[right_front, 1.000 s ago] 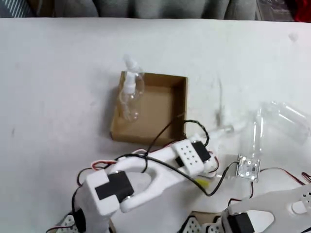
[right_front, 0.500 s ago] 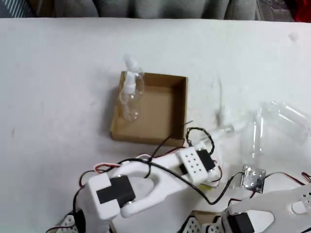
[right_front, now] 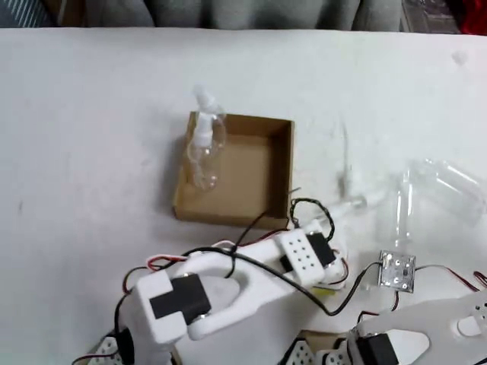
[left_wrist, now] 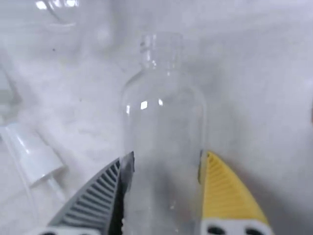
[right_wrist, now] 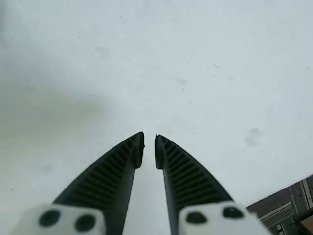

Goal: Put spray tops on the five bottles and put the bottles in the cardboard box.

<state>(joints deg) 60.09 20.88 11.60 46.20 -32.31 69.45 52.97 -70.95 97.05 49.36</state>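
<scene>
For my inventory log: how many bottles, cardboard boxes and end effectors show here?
Bottles: 5 (two bottles in the box, held bottle, two loose bottles)
Cardboard box: 1
End effectors: 2 (left end effector, right end effector)
Total: 8

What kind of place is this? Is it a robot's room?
Probably a robot practice table, maybe in a lab. Two white robot arms sit at a plain white table, with a cardboard box and clear bottles set out.
</scene>
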